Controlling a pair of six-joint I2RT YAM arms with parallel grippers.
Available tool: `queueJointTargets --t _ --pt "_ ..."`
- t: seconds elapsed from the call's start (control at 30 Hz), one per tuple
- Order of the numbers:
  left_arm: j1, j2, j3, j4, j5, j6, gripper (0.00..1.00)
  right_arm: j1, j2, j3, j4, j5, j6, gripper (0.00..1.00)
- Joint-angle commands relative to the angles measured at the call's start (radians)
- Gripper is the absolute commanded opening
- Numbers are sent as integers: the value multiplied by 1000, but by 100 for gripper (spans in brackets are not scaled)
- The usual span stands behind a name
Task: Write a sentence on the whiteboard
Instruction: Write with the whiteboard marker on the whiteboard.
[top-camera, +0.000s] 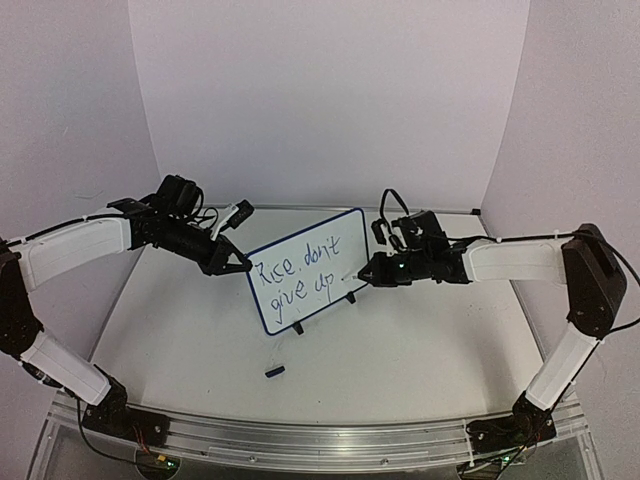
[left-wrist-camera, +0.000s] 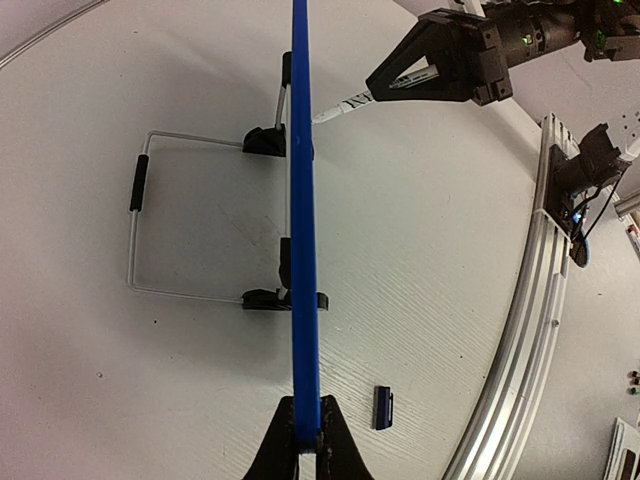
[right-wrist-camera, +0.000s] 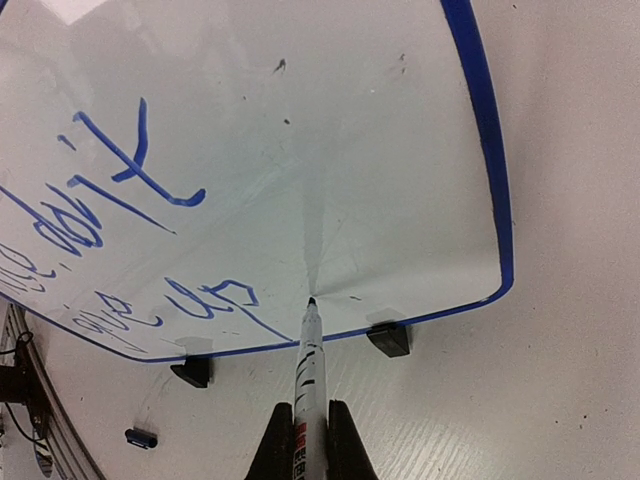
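The whiteboard (top-camera: 308, 272) stands upright, long axis left-right; marker (right-wrist-camera: 308, 370) points at its face.

The left arm (top-camera: 75, 250) rises from its base at the lower left of the top view, elbow out at the left edge, forearm reaching right toward centre. The left gripper (top-camera: 238, 264) is clamped on the left edge of the whiteboard (top-camera: 345, 228). The right arm (top-camera: 520, 262) mirrors it from the lower right, forearm level and pointing left. The right gripper (top-camera: 372, 272) is pinched tight on a marker (right-wrist-camera: 308, 350).
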Motion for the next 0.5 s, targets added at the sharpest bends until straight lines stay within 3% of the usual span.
queueJointTargets --t 0.0,0.47 --pt "-14 28 13 -34 -5 2 0 -1 13 32 24 18 -7 0" --pt "-14 27 14 -34 -6 3 0 0 21 35 30 24 -8 0"
